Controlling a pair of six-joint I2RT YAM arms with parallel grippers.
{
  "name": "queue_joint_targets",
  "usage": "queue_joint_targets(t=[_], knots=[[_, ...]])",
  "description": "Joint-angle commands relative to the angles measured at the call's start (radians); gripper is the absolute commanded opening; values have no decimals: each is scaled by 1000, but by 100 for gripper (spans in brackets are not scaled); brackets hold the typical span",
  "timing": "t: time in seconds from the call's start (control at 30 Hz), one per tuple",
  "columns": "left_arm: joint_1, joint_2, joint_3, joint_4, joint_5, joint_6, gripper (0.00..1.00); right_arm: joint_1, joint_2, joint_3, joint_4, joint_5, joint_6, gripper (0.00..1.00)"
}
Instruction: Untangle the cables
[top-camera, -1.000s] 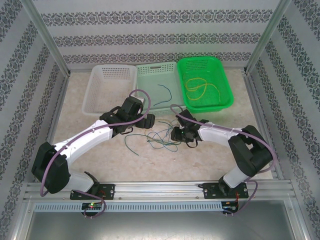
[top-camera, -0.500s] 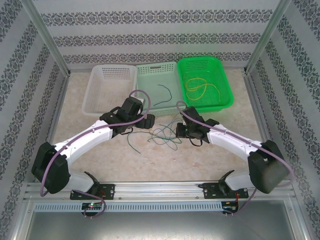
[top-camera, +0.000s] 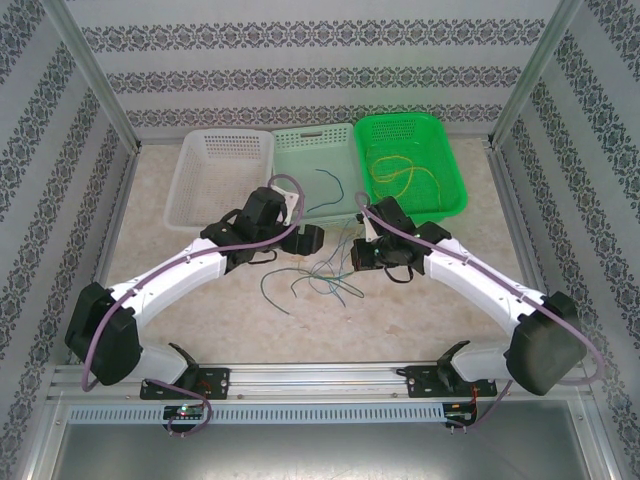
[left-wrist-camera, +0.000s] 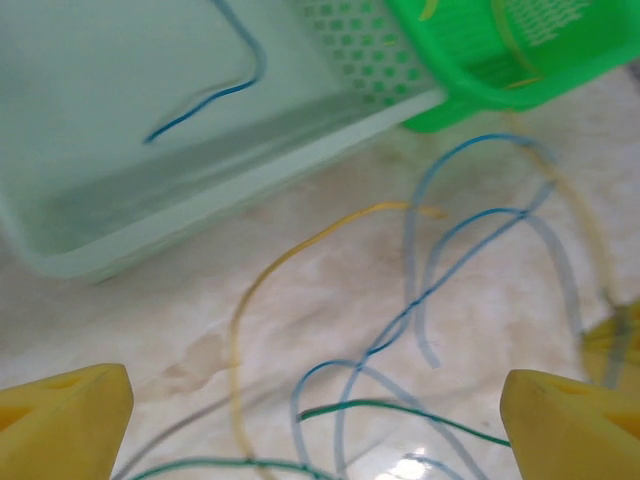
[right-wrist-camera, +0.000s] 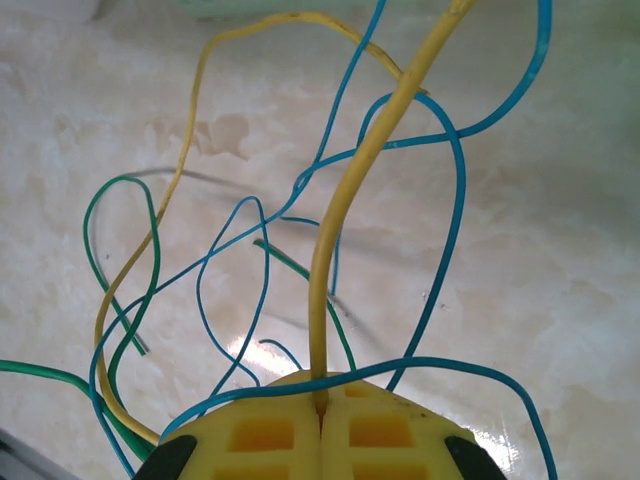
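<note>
On the table in the top view, the cables (top-camera: 322, 280) lay in a loose knot between the arms, near the pale basket (top-camera: 295, 170), with more strands in it and in the green basket (top-camera: 415, 118). The left gripper (top-camera: 308, 240) hung beside the knot, the right gripper (top-camera: 362, 256) at its far edge. In the left wrist view, the jaws stood wide apart and empty above crossed strands. In the right wrist view, the right gripper was clamped on the yellow cable (right-wrist-camera: 345, 220), which threaded through blue loops (right-wrist-camera: 455, 200). The wires looked light, limp and smooth, likely to drag their neighbours along. A free end or a stretch outside the crossings seemed the best hold.
</note>
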Motion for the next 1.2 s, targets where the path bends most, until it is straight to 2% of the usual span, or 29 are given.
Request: queue_joint_targets(t=[0.0,0.2,0.27,0.37,0.47,0.6,0.77,0.9,1.1,1.17], knots=[[-5,32,13,90,188,43,91,-7,34,15,-6,-55,-5,0],[-44,88,11,80,301,56,83,-14,66,4,32,-56,26,0],[-53,111,6,82,306,41,80,-19,80,5,36,-51,36,1],[-54,132,-3,83,278,4,76,-26,99,-3,44,-27,60,10],[-55,144,-5,86,270,-5,73,-34,115,-24,80,-27,87,10],[-54,168,11,70,296,10,64,-42,119,-42,129,-40,116,9],[-57,204,23,65,321,15,64,-47,114,-40,146,-60,128,0],[-63,234,39,82,376,15,65,-51,113,-50,153,-58,146,12],[-80,279,79,75,384,23,64,-56,116,-52,188,-83,165,13],[-80,287,89,73,376,25,60,-54,120,-48,189,-94,162,13]])
